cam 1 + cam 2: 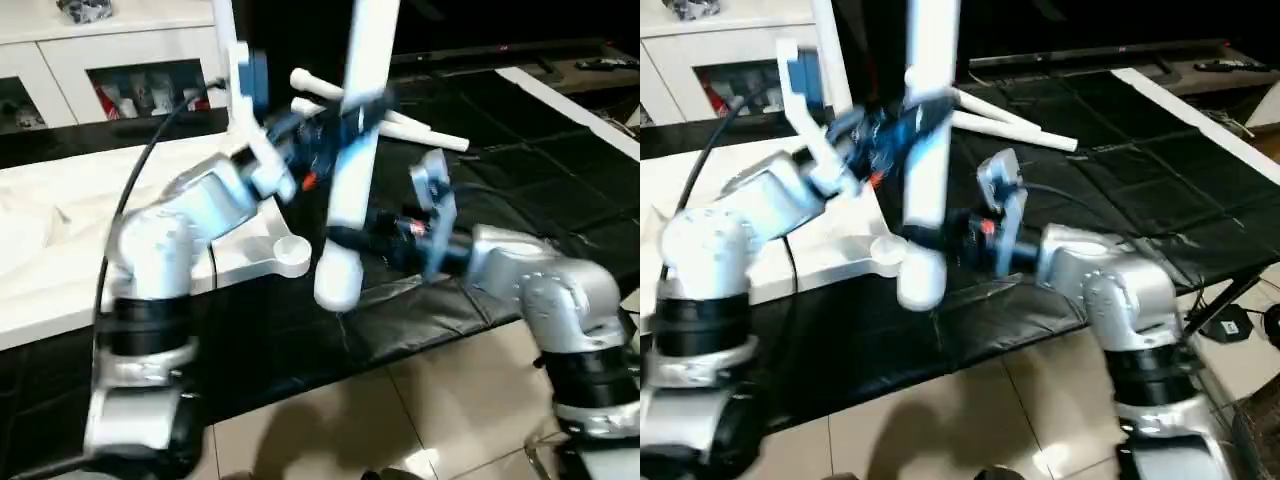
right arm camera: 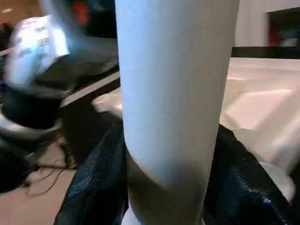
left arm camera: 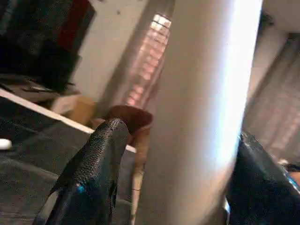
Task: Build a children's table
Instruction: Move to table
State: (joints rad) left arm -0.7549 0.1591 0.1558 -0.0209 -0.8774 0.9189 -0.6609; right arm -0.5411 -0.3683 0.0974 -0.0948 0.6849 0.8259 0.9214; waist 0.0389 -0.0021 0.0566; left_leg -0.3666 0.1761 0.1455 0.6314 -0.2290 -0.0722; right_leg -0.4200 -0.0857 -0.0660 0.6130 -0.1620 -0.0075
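Above the black mat (image 1: 520, 180), between the two silver forearms, a white table leg (image 1: 352, 150) stands nearly upright, its rounded lower end hanging just over the mat's near edge. The right gripper (image 2: 171, 187) pinches the leg low down, a black finger pressed to either side of the tube. Higher up, the left gripper (image 3: 173, 178) sits around the same leg; one of its fingers (image 3: 96, 168) stands off from the tube with a gap showing, so it looks spread rather than clamped, though blur makes that uncertain. The table top (image 1: 60, 250) lies underside up to the left, partly on the mat, one round corner socket (image 1: 290, 252) just beside the leg's lower end. Two more legs (image 1: 420, 128) lie on the mat behind. A white cabinet (image 1: 110, 60) stands at the far left.
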